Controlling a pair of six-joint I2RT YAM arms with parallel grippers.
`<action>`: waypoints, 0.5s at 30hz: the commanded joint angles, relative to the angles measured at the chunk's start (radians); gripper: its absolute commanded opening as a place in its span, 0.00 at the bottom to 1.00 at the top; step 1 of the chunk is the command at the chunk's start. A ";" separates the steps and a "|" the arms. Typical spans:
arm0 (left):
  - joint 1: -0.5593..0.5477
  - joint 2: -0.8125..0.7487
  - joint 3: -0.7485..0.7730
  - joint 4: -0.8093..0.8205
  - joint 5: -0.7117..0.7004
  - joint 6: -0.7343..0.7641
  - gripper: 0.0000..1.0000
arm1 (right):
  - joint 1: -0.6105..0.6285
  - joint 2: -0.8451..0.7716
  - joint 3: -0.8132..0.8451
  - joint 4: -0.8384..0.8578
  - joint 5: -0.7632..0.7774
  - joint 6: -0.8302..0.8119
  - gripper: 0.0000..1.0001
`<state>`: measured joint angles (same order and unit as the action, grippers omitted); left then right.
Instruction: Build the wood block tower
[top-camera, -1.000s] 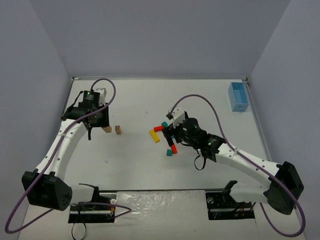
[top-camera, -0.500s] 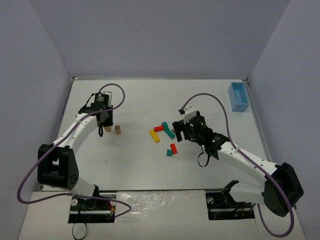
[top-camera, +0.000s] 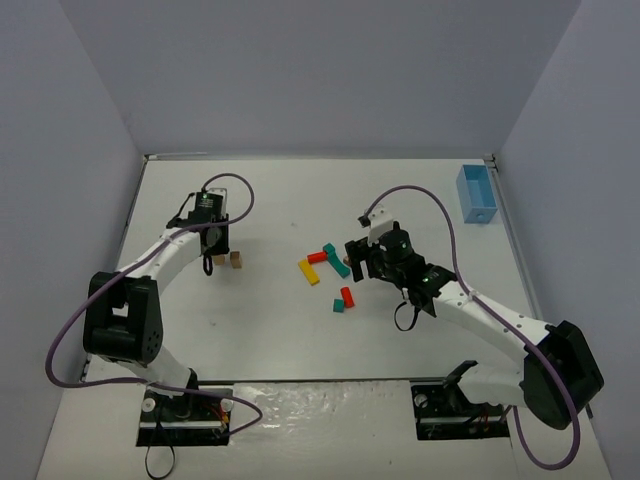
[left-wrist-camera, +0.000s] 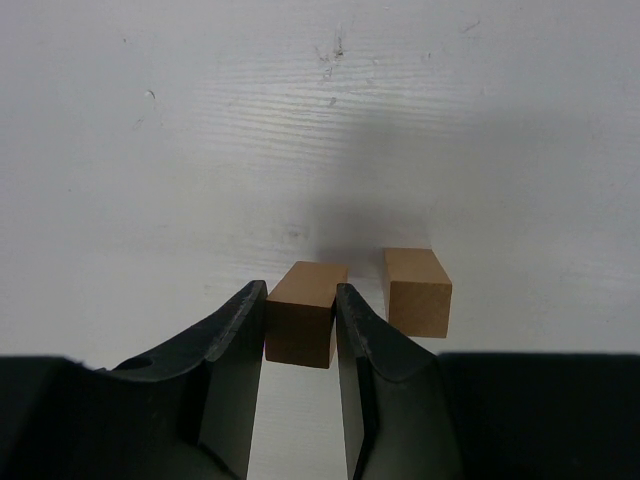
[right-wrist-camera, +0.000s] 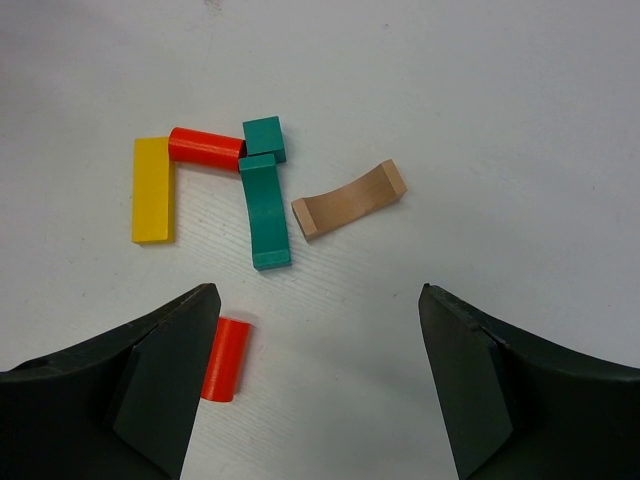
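Now left gripper (left-wrist-camera: 300, 300) pinches tan block (left-wrist-camera: 303, 318); right gripper (right-wrist-camera: 318, 300) gapes above loose blocks (right-wrist-camera: 265, 210).

Unstacked, tan block (left-wrist-camera: 300, 315) beside second tan block (left-wrist-camera: 418, 290) at left, yellow bar (right-wrist-camera: 153, 190), red cylinder (right-wrist-camera: 206, 148), teal cube (right-wrist-camera: 264, 137), teal arch (right-wrist-camera: 265, 210), tan arch (right-wrist-camera: 350, 200) clustered centre, other red cylinder (right-wrist-camera: 224, 358) nearby.

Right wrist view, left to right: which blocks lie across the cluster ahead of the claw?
Yellow rectangular wooden block, upper red wooden cylinder, teal curved wooden block, tan curved wooden block.
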<state>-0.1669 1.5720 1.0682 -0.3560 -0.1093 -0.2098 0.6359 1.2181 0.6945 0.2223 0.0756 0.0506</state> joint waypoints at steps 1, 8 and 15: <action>0.007 0.009 0.012 0.058 0.002 -0.008 0.05 | -0.010 0.008 0.005 0.071 -0.014 0.011 0.78; 0.007 0.021 0.003 0.055 -0.004 -0.016 0.11 | -0.016 0.011 0.002 0.077 -0.027 0.011 0.78; -0.008 0.040 -0.002 0.066 -0.014 -0.023 0.15 | -0.016 0.018 0.003 0.075 -0.039 0.009 0.78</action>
<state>-0.1670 1.6125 1.0637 -0.3369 -0.1063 -0.2196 0.6270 1.2404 0.6941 0.2283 0.0466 0.0528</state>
